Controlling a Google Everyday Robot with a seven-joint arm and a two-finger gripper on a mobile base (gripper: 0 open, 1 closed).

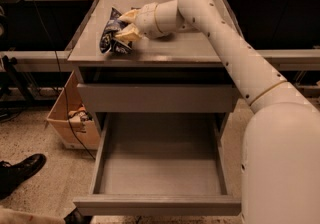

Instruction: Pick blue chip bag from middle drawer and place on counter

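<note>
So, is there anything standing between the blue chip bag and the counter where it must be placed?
Nothing visible does. The tool is releasing the blue chip bag at the left part of the counter. The bag's lower edge looks to be at the surface, and no other object shows beneath it.

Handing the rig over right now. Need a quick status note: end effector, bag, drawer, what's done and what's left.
End effector: over the left part of the counter, fingers opening to release the blue chip bag.
Bag: out of the drawer, being released, with its lower edge at the counter surface near the left front corner. I cannot tell whether its weight rests there yet.
Middle drawer: pulled fully out, with nothing visible inside.
Done: pick from the drawer, carry up to the counter.
Left: set the bag down if it is not yet resting, finish opening the fingers, and back the arm away. Nothing in the task asks for the drawer to be closed.
</note>
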